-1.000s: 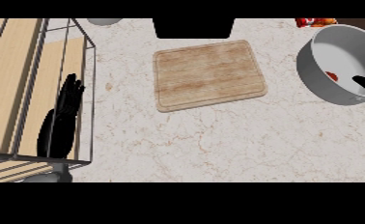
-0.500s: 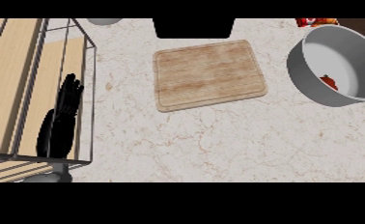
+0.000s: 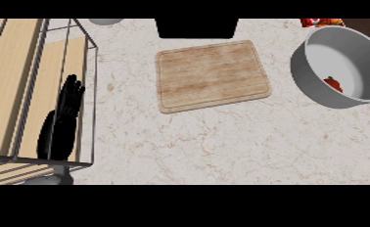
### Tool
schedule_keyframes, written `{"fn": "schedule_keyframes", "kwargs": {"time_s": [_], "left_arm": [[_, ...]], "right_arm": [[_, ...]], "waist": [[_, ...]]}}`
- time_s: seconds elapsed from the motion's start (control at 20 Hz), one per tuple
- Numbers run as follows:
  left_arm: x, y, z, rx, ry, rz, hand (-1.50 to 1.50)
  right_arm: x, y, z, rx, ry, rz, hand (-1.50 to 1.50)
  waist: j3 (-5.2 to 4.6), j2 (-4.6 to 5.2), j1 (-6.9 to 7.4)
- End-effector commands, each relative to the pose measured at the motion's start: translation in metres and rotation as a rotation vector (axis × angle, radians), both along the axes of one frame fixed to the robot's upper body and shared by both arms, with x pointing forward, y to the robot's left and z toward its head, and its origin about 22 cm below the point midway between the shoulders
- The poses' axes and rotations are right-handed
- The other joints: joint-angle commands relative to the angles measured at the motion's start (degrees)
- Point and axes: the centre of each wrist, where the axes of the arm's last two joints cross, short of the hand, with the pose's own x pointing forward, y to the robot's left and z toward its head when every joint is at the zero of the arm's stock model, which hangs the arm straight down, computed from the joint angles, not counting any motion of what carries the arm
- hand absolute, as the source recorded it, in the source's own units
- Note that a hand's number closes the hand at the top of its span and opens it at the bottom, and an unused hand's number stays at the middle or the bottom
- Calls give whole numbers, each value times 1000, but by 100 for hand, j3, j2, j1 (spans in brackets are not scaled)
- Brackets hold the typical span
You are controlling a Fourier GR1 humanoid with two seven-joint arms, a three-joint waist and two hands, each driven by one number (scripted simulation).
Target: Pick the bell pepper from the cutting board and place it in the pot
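You've got the bell pepper (image 3: 333,83) sitting red inside the pot (image 3: 307,69) at the right edge, and the cutting board (image 3: 212,75) lies bare mid-worktop. By my read the job's done. Your left hand (image 3: 63,118) rests at the left, fingers straight and together, holding nothing. The right hand isn't showing.

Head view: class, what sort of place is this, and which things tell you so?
Most likely a kitchen counter: a wooden cutting board lies on a marbled worktop, with a grey pot holding a red pepper beside it.
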Motion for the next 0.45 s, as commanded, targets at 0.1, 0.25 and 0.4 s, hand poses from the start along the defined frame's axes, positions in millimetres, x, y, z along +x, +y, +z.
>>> {"fn": "schedule_keyframes", "kwargs": {"time_s": [0.1, 0.25, 0.4], "left_arm": [[-3, -32, 5, -74, -27, -64, 0], [-8, -38, 7, -76, -46, -67, 0], [1, -45, 5, -73, -37, -57, 0]], "right_arm": [[-28, -29, 15, 20, -87, -63, -150], [-51, -43, 2, 22, -104, -116, -150], [-60, -48, 4, 14, -113, -157, -150]], "waist": [[15, -33, -15], [24, -25, 13], [18, -26, -21]]}}
